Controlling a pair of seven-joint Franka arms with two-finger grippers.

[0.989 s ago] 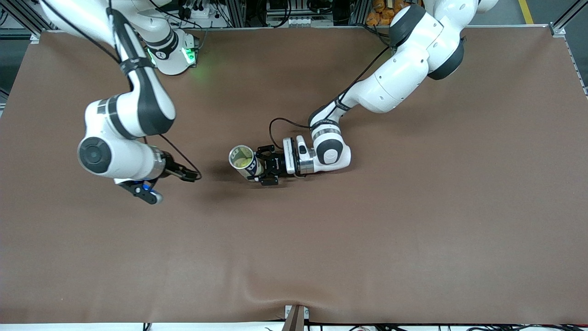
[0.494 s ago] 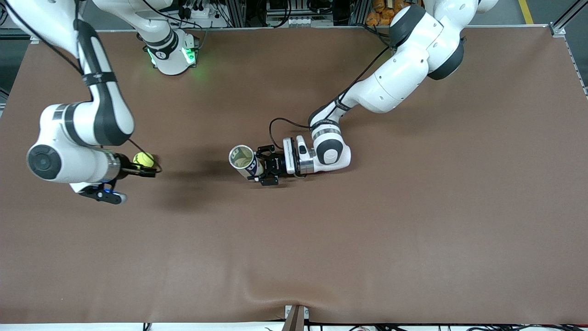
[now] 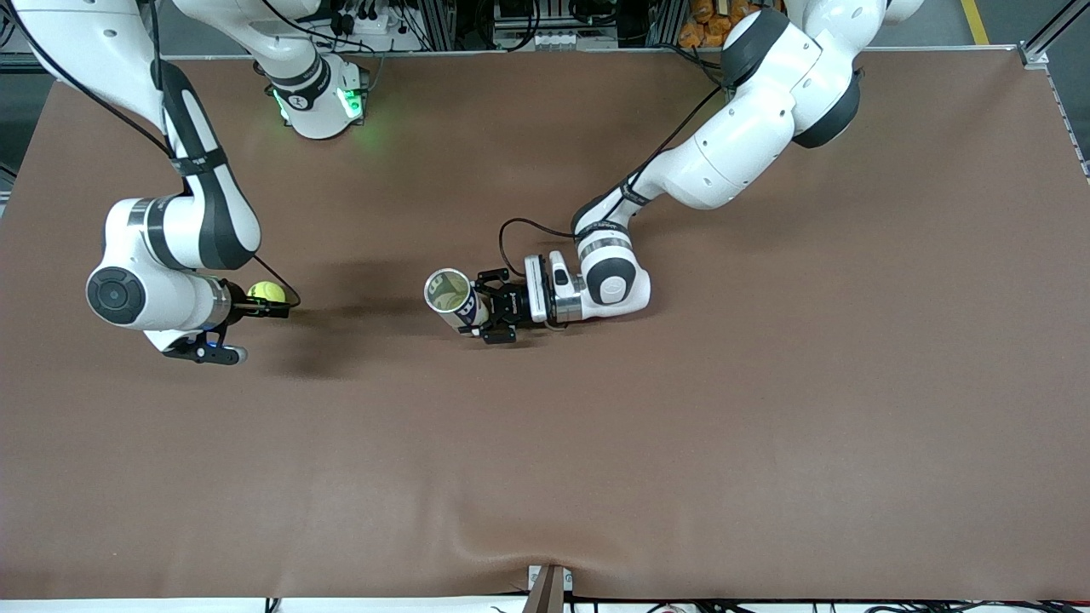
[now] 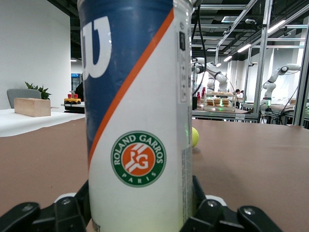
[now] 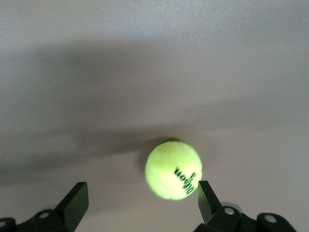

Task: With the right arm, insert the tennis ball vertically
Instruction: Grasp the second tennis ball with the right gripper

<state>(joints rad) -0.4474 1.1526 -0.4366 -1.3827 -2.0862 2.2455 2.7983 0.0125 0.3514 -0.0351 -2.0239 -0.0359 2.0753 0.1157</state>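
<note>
My right gripper [image 5: 140,203] hung over tennis ball [image 5: 174,169], fingers spread wide, nothing held, seemingly not touching. Ball lay on table [image 3: 681,443] toward my right arm's end. My left gripper [image 3: 496,317] pinched ball can [image 4: 137,116] mid-table; can upright, long axis vertical, mouth up.

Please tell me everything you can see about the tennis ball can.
The tennis ball can is a tall tube with a blue, white and orange label bearing a round green and orange badge. It stands upright on the brown table near the middle, its top open. The left gripper is closed around its lower part.
</note>
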